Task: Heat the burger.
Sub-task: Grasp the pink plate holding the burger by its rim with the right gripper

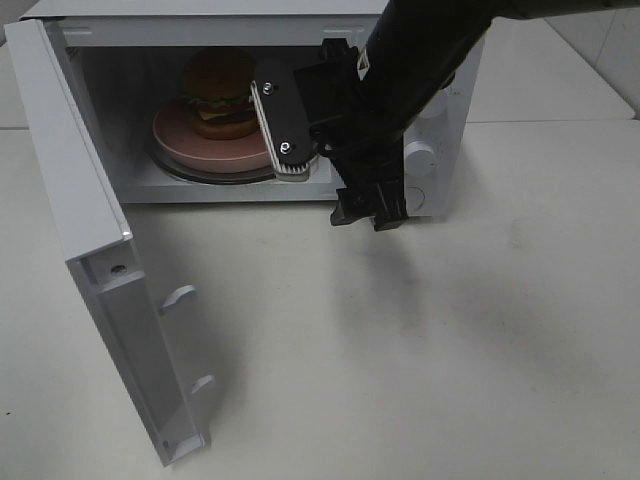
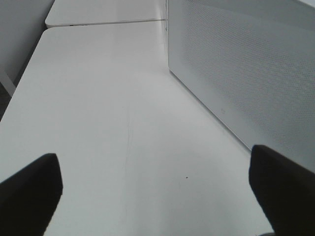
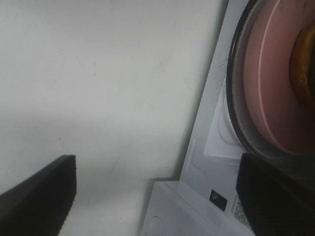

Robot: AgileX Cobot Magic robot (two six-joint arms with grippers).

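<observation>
— Right hand [image 3: 155,172] first: how do its fingers stand?

— Spread wide with nothing between them. In its wrist view bare table [image 1: 450,350] and the lower front lip of the microwave [image 1: 150,30] show in the gap. One finger [image 3: 39,191] is over the table; the other is at the mouth of the oven.

— And from the high camera?

— A black arm [image 1: 420,50] comes down across the control panel. The hand sits at the right side of the oven's opening. Its white-edged finger [image 1: 285,125] is just beside the rim of the pink plate [image 1: 175,140]. Whether the two touch, I cannot tell.

— Where is the burger?

— The burger [image 1: 218,95] is inside the microwave, upright on the pink plate. The plate rests on the round glass turntable [image 1: 200,172]. Nothing grips the burger.

— The door?

— The door [image 1: 90,200] is swung fully open, reaching toward the near left corner of the table. The microwave itself stands toward the table's far edge.

— Left hand?

— The left hand [image 2: 152,162] is out of the high view. Its own camera shows both dark fingertips [image 2: 29,191] set well apart and empty. It hangs over plain table, near the outer face of the microwave's open door.
</observation>
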